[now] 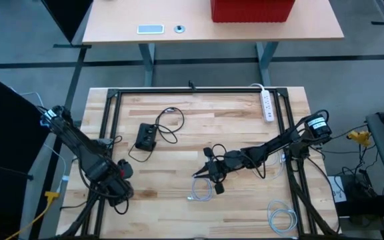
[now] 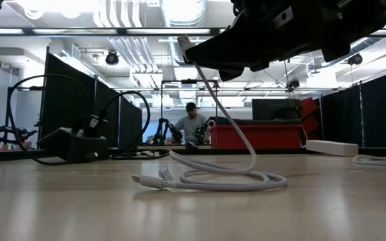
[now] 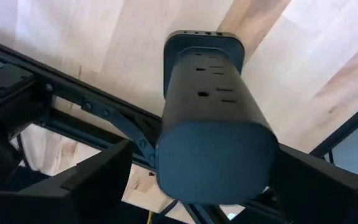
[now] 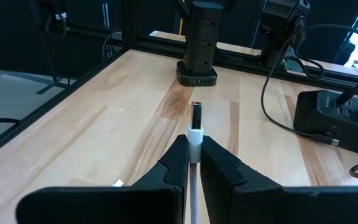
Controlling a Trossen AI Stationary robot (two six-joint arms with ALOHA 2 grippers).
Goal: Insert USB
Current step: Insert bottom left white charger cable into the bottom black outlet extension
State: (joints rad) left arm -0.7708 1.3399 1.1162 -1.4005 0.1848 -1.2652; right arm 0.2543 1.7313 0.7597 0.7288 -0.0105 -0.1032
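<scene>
Butcher-block table (image 1: 179, 200) | right gripper (image 4: 194, 158) pinching white USB cable (image 4: 196, 134), plug ahead toward power tower (image 4: 201, 37) | left gripper (image 1: 115, 177) wide open, empty, steadying nothing yet.

The white USB cable (image 1: 201, 193) lies in a loose coil on the wooden table, right of centre toward the near side. One plug (image 2: 147, 181) rests flat on the wood; the other end rises off the coil — its white plug with a dark metal tip (image 4: 196, 127) stands lifted above the surface, pointing left toward the black tower hub (image 4: 201, 42). That hub stands upright at the table's left side, its ports on the base facing the plug, well apart from it.
</scene>
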